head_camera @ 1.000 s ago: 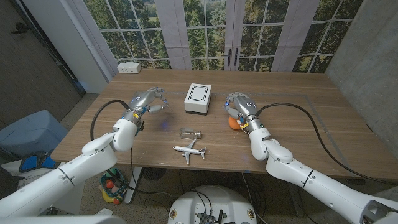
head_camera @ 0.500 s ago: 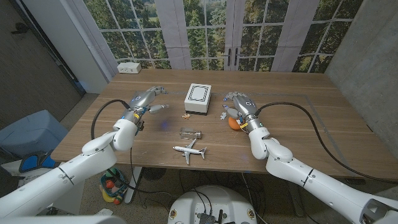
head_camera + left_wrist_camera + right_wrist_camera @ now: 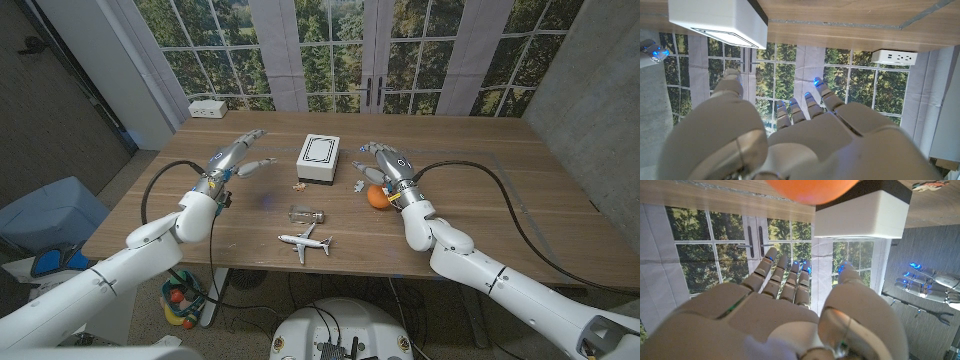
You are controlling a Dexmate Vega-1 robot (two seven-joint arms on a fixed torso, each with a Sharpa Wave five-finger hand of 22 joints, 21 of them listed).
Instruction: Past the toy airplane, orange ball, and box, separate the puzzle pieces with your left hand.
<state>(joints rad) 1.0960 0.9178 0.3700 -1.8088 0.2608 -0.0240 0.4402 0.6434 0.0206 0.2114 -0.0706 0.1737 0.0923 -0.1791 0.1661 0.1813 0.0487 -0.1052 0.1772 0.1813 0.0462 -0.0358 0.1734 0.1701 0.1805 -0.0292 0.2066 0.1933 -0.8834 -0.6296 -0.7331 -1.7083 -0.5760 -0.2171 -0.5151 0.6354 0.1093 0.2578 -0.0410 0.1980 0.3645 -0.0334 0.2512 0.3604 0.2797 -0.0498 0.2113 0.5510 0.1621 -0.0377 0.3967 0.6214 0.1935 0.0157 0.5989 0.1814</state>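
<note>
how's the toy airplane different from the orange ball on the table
The toy airplane is white, slim and winged; the orange ball is round and plain orange. The airplane lies near the table's front edge, clear of both hands; the ball sits farther back, right beside the right robot hand. Both rest on the wooden table, held by neither hand.

Head cam looks down; both wrist cams inverted, share box (image 3: 318, 158).
</note>
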